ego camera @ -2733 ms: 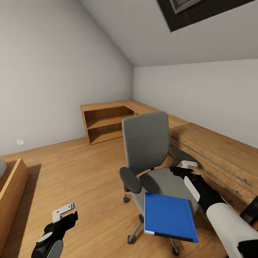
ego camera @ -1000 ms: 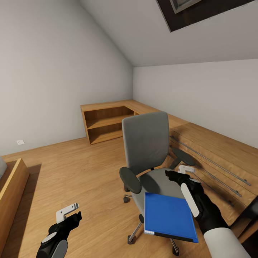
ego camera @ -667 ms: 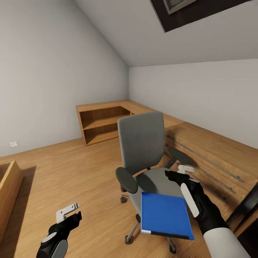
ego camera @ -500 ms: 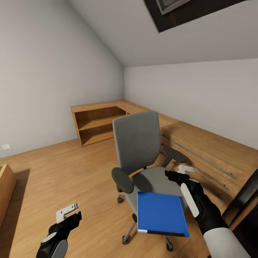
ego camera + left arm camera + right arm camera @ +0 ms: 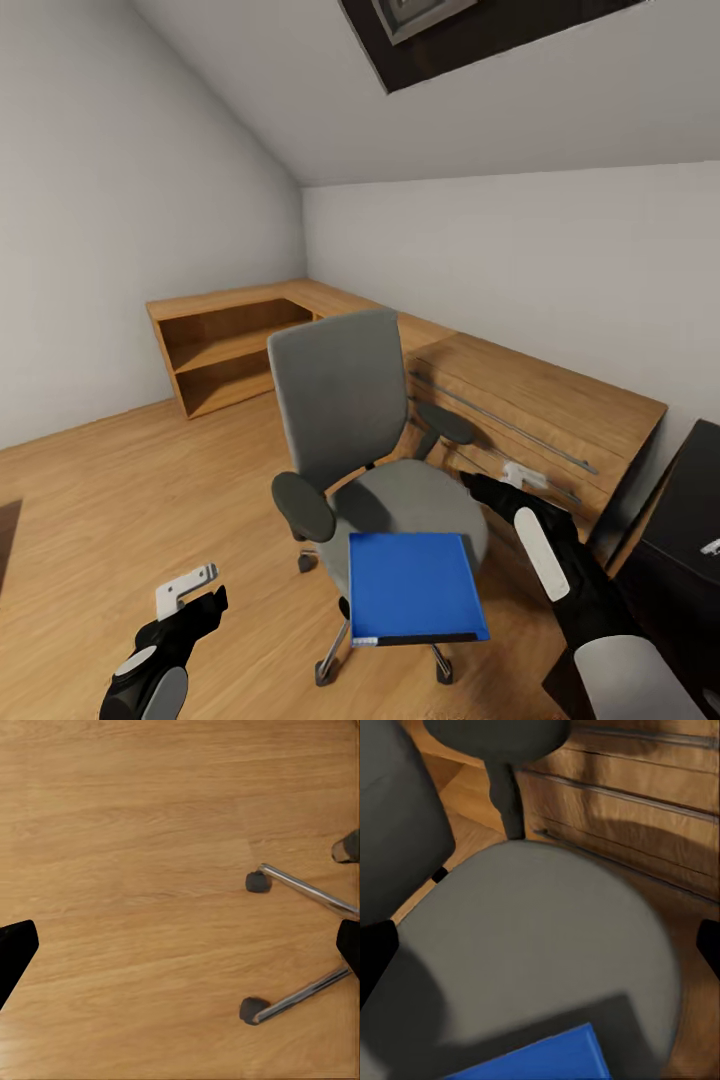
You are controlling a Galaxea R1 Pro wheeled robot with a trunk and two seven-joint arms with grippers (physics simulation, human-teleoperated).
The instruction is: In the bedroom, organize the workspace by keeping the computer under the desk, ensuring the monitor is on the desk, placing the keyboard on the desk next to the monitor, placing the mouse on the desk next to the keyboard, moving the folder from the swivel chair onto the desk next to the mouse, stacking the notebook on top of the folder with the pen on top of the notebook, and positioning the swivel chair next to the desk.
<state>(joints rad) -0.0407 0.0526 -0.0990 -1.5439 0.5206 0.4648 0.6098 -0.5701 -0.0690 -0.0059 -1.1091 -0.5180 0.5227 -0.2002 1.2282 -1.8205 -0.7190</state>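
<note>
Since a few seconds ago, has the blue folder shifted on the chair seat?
No. The folder lies on the front of the swivel chair seat, overhanging its edge as before; only the camera has turned.

Swivel chair (image 5: pixel 345 420): mid-grey seat & backrest, black armrests, chrome legs w/ dark castors; the folder (image 5: pixel 412 585) on its seat is bright blue w/ a thin black edge along the near side. Floor (image 5: pixel 120 500) is warm honey wood w/ plank grain, matching the light-wood shelf unit (image 5: pixel 215 350) and drawer chest (image 5: pixel 520 410), which carries silver rail handles; walls plain pale grey, ceiling has a black-framed skylight (image 5: pixel 450 30). Left gripper (image 5: pixel 190 590) & right gripper (image 5: pixel 510 478) are black w/ white finger pieces, right arm black w/ a white stripe then a white sleeve; glossy black desk (image 5: pixel 690 520) at the far right.
</note>
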